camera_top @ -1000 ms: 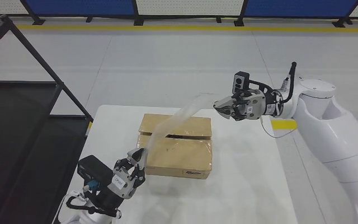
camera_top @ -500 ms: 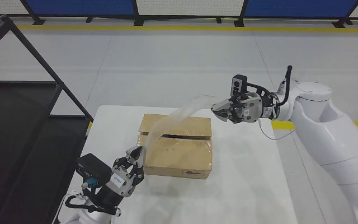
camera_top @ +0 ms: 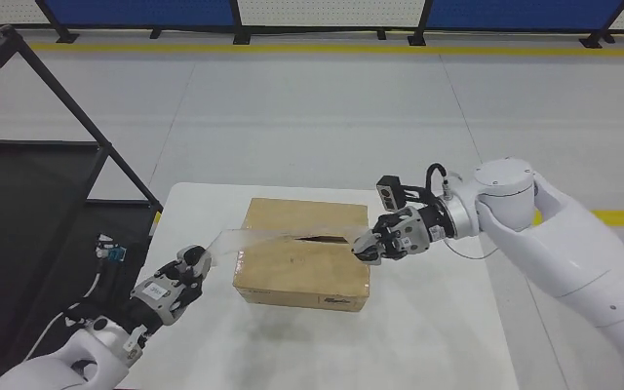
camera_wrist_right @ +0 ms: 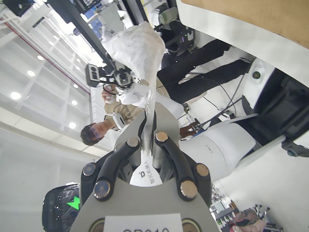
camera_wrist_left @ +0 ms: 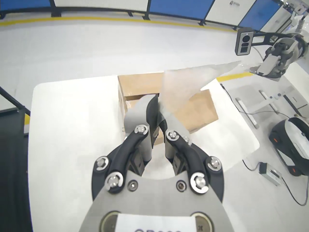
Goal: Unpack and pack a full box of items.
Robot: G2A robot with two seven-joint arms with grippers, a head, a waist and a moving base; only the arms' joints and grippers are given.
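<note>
Well apart, left tool, right tool each clenched on film stretched above box.

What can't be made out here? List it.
Contents of the brown cardboard box: top view, flaps nearly shut, clear plastic film stretched above.
Most of the box: right wrist view, cut off by the edge.
Film's pinched ends: wrist views, inside left claw and right claw.
</note>
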